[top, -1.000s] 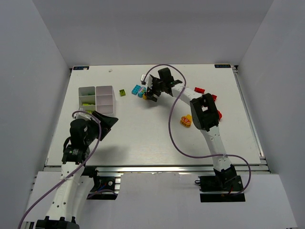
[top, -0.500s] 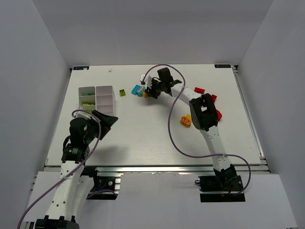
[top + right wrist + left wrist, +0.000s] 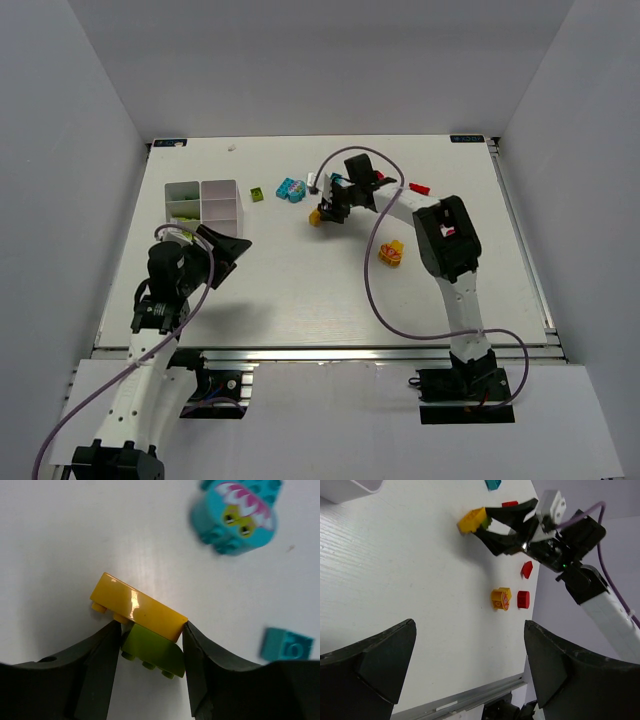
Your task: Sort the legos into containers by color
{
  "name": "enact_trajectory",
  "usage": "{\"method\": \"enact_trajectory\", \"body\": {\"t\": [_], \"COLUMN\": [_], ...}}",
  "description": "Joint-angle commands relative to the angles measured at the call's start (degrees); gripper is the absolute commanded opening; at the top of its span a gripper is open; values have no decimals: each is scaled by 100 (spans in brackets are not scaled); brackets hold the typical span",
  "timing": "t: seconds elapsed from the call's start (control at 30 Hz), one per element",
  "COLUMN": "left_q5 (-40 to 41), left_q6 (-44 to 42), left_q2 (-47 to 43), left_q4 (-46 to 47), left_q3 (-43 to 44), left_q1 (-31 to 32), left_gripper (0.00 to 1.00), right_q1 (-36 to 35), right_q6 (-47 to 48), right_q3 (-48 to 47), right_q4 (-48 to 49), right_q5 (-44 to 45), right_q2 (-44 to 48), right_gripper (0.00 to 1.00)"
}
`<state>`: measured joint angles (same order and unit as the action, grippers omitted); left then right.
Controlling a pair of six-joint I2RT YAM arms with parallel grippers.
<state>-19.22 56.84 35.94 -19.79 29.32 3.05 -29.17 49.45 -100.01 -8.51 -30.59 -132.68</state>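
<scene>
Between the right gripper's (image 3: 152,636) fingers there's a lime brick (image 3: 152,649) pinched from both sides. A yellow brick (image 3: 137,609) is stuck across its top and pokes out past the tips. Close by on the table (image 3: 300,290) are a round cyan piece with a face (image 3: 235,512) and a small cyan brick (image 3: 286,645). The white tray (image 3: 220,182) is well off to the left. The left gripper (image 3: 470,630) hangs near the tray's near corner, jaws spread wide with nothing in them.
</scene>
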Motion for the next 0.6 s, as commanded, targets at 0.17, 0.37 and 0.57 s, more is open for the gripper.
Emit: {"method": "enact_trajectory", "body": {"t": [0.17,0.37,0.57], "left_q5": [-433,-354,-152], "left_q6": [-32,2,29], "left_q2": [808,1703,2390], "left_q4": [888,1749,2488], "left_q3": [135,56,179], "left_q1": [598,1670,2322], "left_gripper": [98,98,98], "right_q1": [-19,-221,-449], "right_q6": [1266,1875,2016], "right_q3": [1992,2924,3329], "right_q4": [-255,-652,-748], "right_q5": [-1467,-1793,-1889], "right_q2": [2103,2983,3494], "right_gripper": [38,36,37]}}
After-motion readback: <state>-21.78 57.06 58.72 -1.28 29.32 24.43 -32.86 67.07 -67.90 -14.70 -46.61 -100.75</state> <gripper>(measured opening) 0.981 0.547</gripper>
